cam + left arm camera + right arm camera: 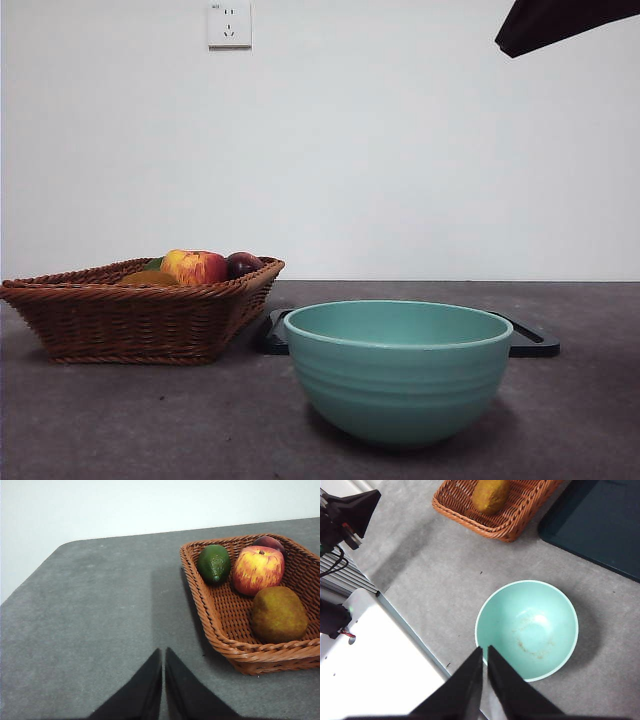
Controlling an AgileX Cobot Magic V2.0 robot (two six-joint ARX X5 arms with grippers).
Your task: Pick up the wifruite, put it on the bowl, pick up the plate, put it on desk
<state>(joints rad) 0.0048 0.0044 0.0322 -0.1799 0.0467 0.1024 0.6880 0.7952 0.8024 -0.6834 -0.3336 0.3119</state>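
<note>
L gripper (163, 680): jaws together, only a thin slit betw tips, nothing held, hangs above the desk (100, 620). R gripper (484, 672): jaws likewise pressed together, empty, held high, pointing down. Front view: one arm (565, 22) as dark tip at top right corner.

Left hand (163, 690) and right hand (484, 682) each show two matte black wedge-shaped jaws tapering to narrow tips, no screws or markings visible; a dark, angular arm tip (560, 25) in the front view's upper corner appears black, possibly dark brown, too dim to tell.
</note>
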